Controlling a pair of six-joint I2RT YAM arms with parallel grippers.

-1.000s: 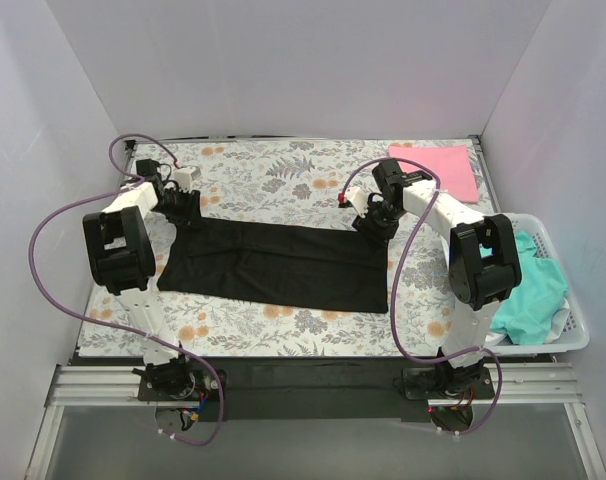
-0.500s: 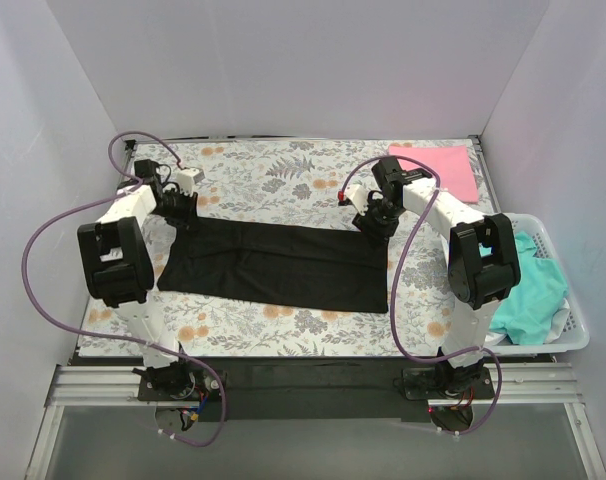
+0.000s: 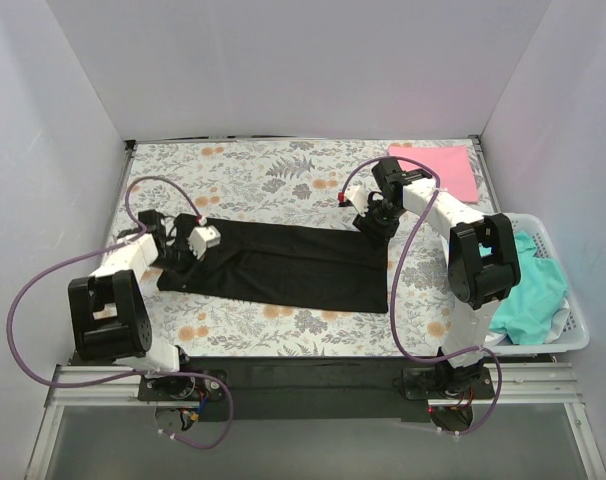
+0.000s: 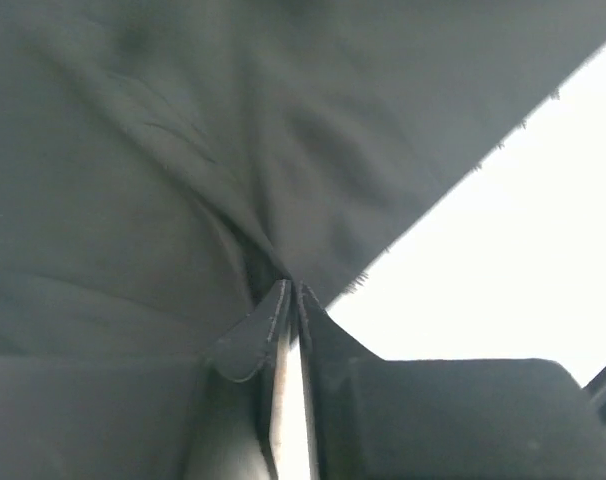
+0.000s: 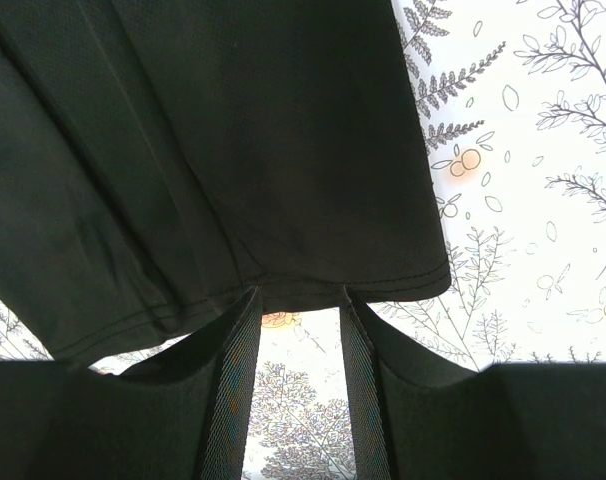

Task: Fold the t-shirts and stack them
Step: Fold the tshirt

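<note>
Where the black t-shirt lies folded into a long band, I read its long axis running left to right across the floral table cloth. Left gripper: jaws pinched shut on the shirt's left end. Right gripper: jaws parted at the right-end hem. I see the teal t-shirt in the white basket at right, the pink t-shirt folded at the far right corner, and plain white walls around.

My left gripper hides the pinched black t-shirt edge between its tips; beyond them, my background is washed out white.
</note>
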